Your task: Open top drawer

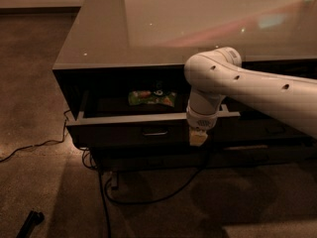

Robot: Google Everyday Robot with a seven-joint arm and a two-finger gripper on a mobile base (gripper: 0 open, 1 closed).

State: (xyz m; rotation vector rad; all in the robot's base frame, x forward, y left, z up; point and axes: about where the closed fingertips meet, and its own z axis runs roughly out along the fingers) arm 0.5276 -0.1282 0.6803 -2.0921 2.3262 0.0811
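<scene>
Camera view: top drawer (114, 133) stands well out, packet (151, 98) showing inside; gripper (198, 139) at its front, right of the handle (155, 131); we cannot tell its grip; we judge opening nearly done.

You'll see a green snack packet (151, 98) lying far back under the glossy cabinet top (99, 38). Black cables (104, 202) trail over the floor (39, 182) near left. The gripper (198, 138) hangs right of centre, below that top's near edge.
</scene>
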